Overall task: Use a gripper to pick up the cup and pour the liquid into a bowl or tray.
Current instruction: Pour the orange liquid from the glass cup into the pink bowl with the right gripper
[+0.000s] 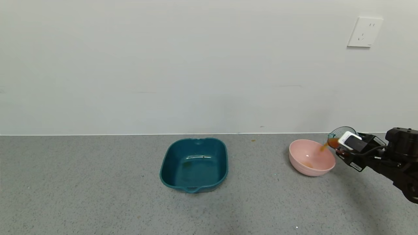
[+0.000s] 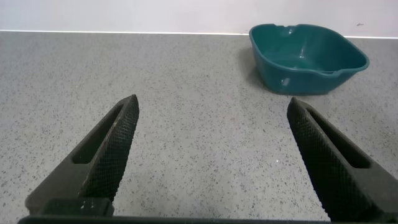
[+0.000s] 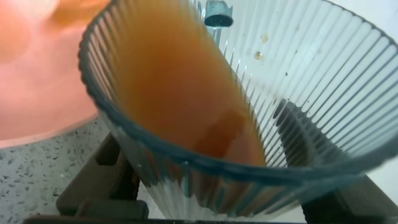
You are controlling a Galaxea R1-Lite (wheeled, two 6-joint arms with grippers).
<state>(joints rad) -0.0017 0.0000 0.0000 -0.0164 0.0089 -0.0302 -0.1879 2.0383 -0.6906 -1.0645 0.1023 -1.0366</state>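
At the right of the head view we see the right gripper [image 1: 343,147] clamped on the cup [image 1: 339,134], holding it tipped over the right rim of the pink bowl [image 1: 298,163]. The cup leans toward the bowl, mouth downward to the left, and a thin stream of the orange-brown liquid [image 1: 324,147] runs from its lip into the bowl. A small puddle of the same colour already lies on the bowl's floor, near its centre. The rest of the bowl's inside is bare pink.

In the right wrist view we look along the ribbed, translucent cup [image 3: 298,99] from close up. The liquid [image 3: 180,81] is pooled along the lower side of the cup wall and reaches the rim, beyond which the bowl [image 3: 37,81] shows as a pink blur. A few small drops cling to the upper, bare part of the cup wall. The gripper's dark fingers [image 3: 99,180] sit against the cup's outside on either side.

Well to the left of the bowl, on the grey speckled countertop [image 1: 81,182], stands the dark teal tray [image 1: 169,169]. We see a thin sheen and a faint brownish smear on its floor; whether that is liquid we cannot tell.

The left gripper [image 2: 211,162] hangs low over the counter with its fingers spread wide and nothing between them; the tray [image 2: 273,68] sits ahead of it.
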